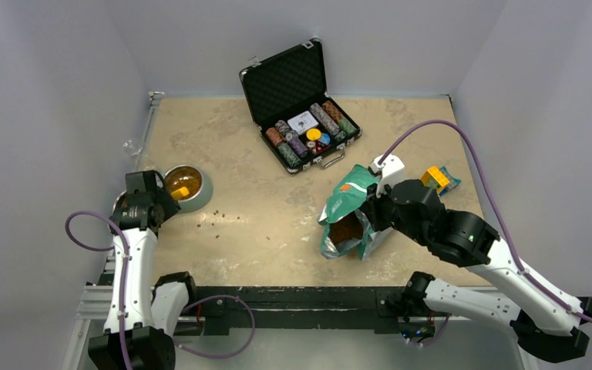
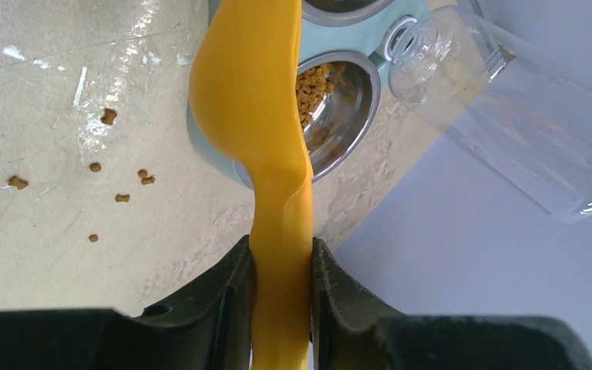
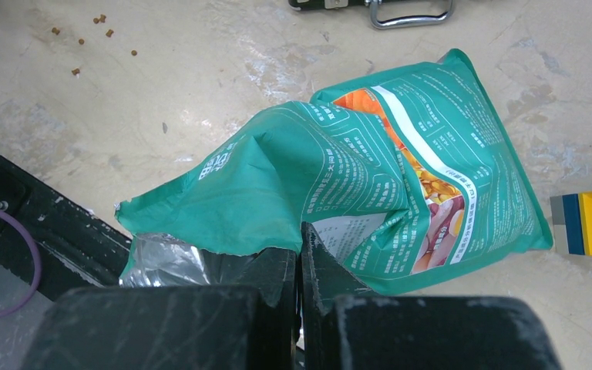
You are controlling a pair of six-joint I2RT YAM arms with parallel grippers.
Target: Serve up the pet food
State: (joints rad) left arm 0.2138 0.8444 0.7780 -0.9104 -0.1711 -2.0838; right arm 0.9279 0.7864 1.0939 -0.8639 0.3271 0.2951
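Left gripper (image 2: 281,254) clamps a yellow plastic scoop (image 2: 250,100) over the round steel bowl (image 2: 352,116), far left, holding brown kibble pellets (image 2: 312,81); a skewed tip could scatter them. Right gripper (image 3: 299,247) pinches the teal-green pouch (image 3: 316,177), near right

right gripper (image 3: 299,245): jaws pinched together on torn edge of teal pouch (image 3: 370,185) | pouch crumpled, standing on table (image 3: 200,85), silver lining (image 3: 162,262) showing at 8 o'clock | loose kibble (image 3: 109,32) at 11 | yellow-blue block (image 3: 590,223) at 3
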